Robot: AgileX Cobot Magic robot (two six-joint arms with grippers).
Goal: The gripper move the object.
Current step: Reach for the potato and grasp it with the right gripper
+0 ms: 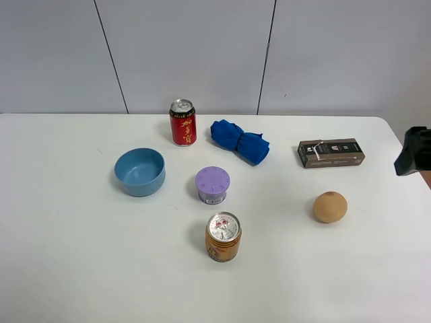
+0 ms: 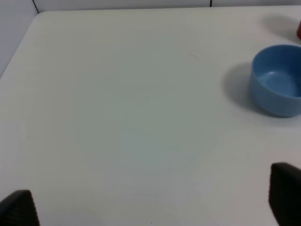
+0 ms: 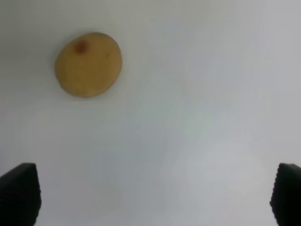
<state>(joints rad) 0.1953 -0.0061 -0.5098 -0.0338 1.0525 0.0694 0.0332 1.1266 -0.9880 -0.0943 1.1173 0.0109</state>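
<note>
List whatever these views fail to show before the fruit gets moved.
Exterior high: right arm cut off by the right edge, only a black stub showing; left arm not in frame.
Left wrist: red can only a sliver at the edge.
Wrist views: left fingers and right fingers show tips only, cropped by the frame.
Exterior high: brown box print too small to read.
Fruit underside: hidden by the fruit itself.
</note>
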